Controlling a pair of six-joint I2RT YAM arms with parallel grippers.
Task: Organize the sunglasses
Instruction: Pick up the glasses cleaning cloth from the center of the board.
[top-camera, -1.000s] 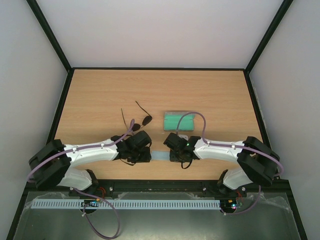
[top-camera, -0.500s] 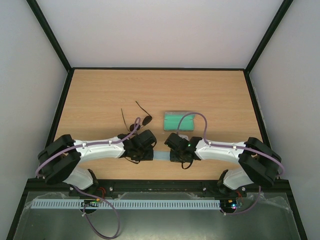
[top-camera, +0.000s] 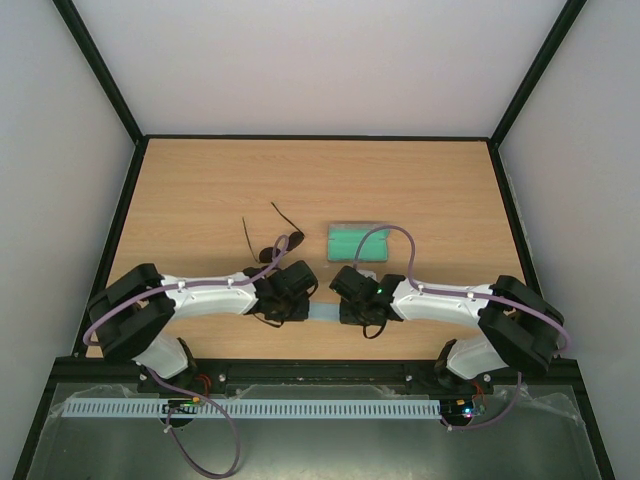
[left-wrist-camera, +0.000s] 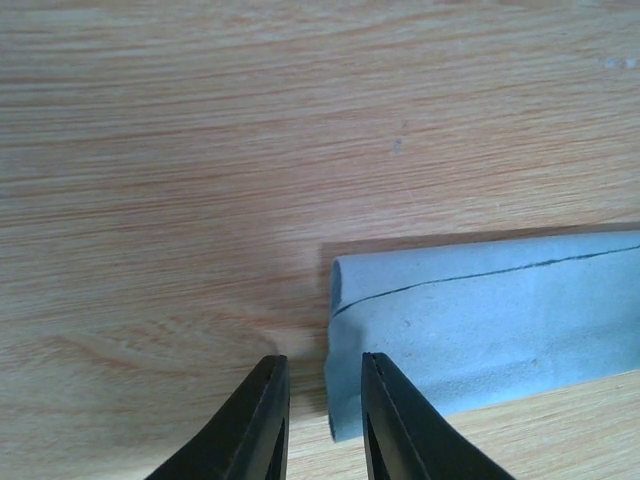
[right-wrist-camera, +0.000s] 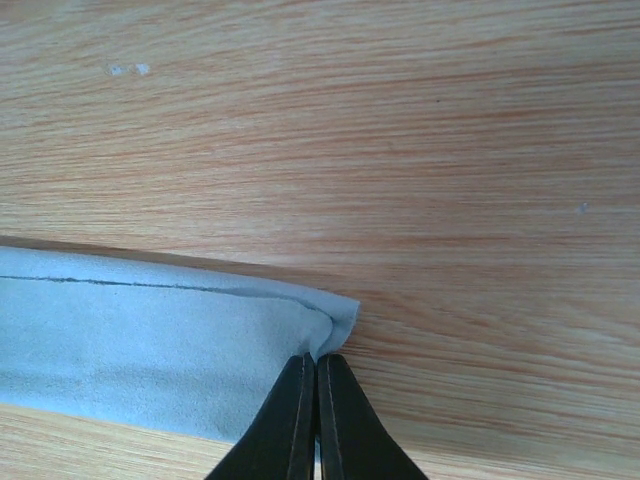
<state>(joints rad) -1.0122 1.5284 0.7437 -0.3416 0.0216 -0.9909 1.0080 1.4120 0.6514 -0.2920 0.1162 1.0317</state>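
The left jaws stand a narrow gap apart at the bottom of the left wrist view, astride the rounded end of the folded cloth (left-wrist-camera: 480, 320) on the surface (left-wrist-camera: 200, 150). The right jaws are pressed together, pinching the cloth's other end at the bottom centre of their view. From above, the cloth lies low centre between both wrists. The sunglasses (top-camera: 296, 240) lie just above the left wrist, arms unfolded, with the case (top-camera: 350, 240) to their right.

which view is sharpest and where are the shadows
Left wrist: crisp wood grain, a soft shadow along the far edge of the cloth; right wrist: equally crisp, similar shadow; top external: even light, no glare on the table.
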